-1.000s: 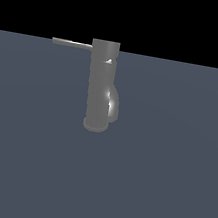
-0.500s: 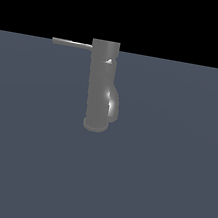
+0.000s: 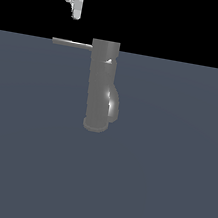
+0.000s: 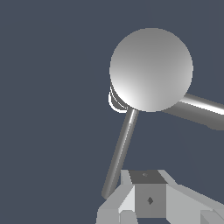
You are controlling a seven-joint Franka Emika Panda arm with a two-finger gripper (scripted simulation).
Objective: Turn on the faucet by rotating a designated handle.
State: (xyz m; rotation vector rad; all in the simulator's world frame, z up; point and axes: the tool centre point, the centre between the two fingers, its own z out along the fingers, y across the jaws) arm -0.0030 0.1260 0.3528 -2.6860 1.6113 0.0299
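Grey faucet [image 3: 102,87]: dark metallic cylinder standing upright on the slate-blue bench [image 3: 169,182], long axis vertical, resting on a round base flange.
Spout: a short curved bulge low on the body, on the exterior view's right side, with a bright highlight along its curve.
Faucet from above: in the wrist view the faucet [image 4: 151,70] shows as 1 round, pale grey top disc, with the spout running away from under it as a thick shiny bar.
Handle [image 3: 72,43]: a thin straight rod, far slimmer than the body, joined at the faucet's top.
Handle axis: horizontal, level with the bench's far edge in the exterior view.
Handle direction: it points away from the body toward the exterior view's left, the free end well out from the cylinder.
Handle in wrist view: the handle [image 4: 119,153] runs from beneath the top disc to a free end that lies close to the gripper body.
Handle versus spout: the 2 leave the body on different sides, at a wide angle to each other in the wrist view.
Gripper [image 3: 76,10]: white, hanging above the handle's outer part against the black background, not touching the rod.
Gripper in wrist view: only the gripper [image 4: 151,201] base and a grey block between the fingers show.
Gripper state: cannot tell whether the fingers are apart or together; in the exterior view they overlap as 1 narrow tip.
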